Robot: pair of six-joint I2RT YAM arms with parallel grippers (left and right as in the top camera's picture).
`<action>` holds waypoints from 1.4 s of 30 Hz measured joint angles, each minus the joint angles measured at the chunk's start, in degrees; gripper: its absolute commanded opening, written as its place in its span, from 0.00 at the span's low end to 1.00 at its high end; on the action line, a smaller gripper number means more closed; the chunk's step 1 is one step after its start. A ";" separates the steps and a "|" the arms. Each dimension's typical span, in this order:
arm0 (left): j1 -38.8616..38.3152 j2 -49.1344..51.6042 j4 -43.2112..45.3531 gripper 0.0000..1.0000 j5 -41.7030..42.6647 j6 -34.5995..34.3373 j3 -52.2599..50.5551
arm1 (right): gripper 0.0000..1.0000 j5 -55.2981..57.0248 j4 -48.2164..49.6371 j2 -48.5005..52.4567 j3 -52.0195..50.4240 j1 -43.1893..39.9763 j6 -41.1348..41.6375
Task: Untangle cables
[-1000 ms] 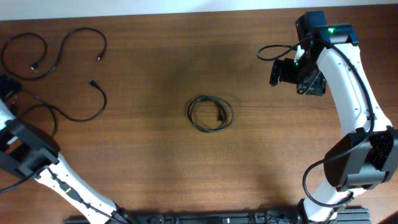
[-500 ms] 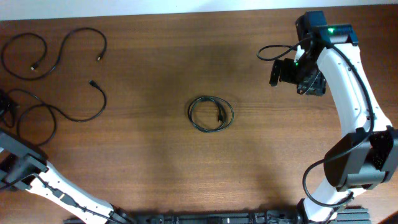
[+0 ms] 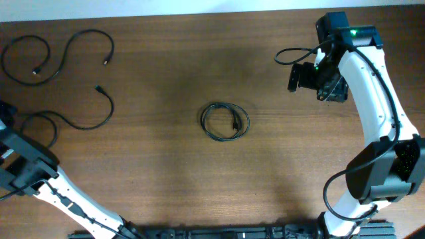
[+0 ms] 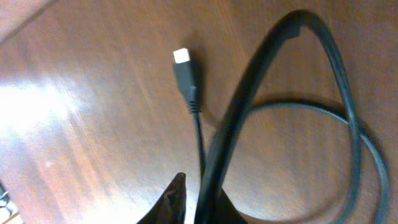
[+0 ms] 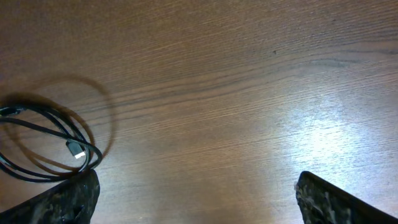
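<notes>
1. Wooden tabletop (image 3: 166,172) fills the overhead view and all the cables lie on it.
2. Right arm (image 3: 372,99), white, reaches in from the bottom right to the far right side. Its hand (image 5: 196,205) is released, fingers wide apart with nothing between them, hanging over bare wood well apart from every cable.
3. Left arm (image 3: 26,169) sits at the lower left edge. Its hand (image 4: 202,208) is clenched on a cable: in the left wrist view the two dark fingertips stand close together with the black cord running up between them.
4. Top-left cable (image 3: 91,32): long and loose in open curves at the far left corner.
5. Left cable (image 3: 111,106): just below it, curving back to a loop by the left hand; this is the one grasped.
6. Coiled cable (image 3: 204,123): small tight ring at the tabletop centre, untouched, also seen in the right wrist view.
7. Plug (image 4: 185,74): light-tipped connector lying flat beside the raised cord.
</notes>
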 measured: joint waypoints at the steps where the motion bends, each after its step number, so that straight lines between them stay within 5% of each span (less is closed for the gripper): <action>1: -0.52 0.00 -0.02 0.02 1.31 -0.28 0.00 | 0.98 0.00 0.00 0.00 0.00 0.00 -0.02; 9: -4.13 3.89 -4.61 0.46 1.31 -0.59 -0.07 | 0.98 0.00 0.00 0.00 0.00 0.00 0.00; 13: -4.17 6.64 -5.18 0.42 6.75 1.95 -0.57 | 0.98 0.00 0.00 0.00 0.00 0.00 0.02; 17: -4.81 6.64 -4.09 0.53 16.70 7.87 -0.57 | 0.98 0.00 0.00 0.00 0.00 0.00 0.00; 21: -7.13 6.71 -8.41 0.54 7.72 3.48 0.76 | 0.98 0.00 0.02 0.00 0.00 0.00 0.00; 24: -7.15 7.41 -12.39 0.54 5.73 -0.85 11.23 | 0.98 0.00 0.00 0.00 0.00 0.00 0.00; 30: -7.19 6.64 -15.34 0.61 27.52 -2.84 30.60 | 0.98 0.00 0.00 0.00 0.00 0.00 -0.02; 36: -15.65 7.28 -19.37 0.71 40.11 10.86 28.96 | 0.98 0.00 0.00 0.00 0.00 0.00 0.00; 42: -29.31 8.61 -12.00 0.70 30.77 14.93 15.19 | 0.99 0.00 -0.04 0.00 0.00 0.00 -0.02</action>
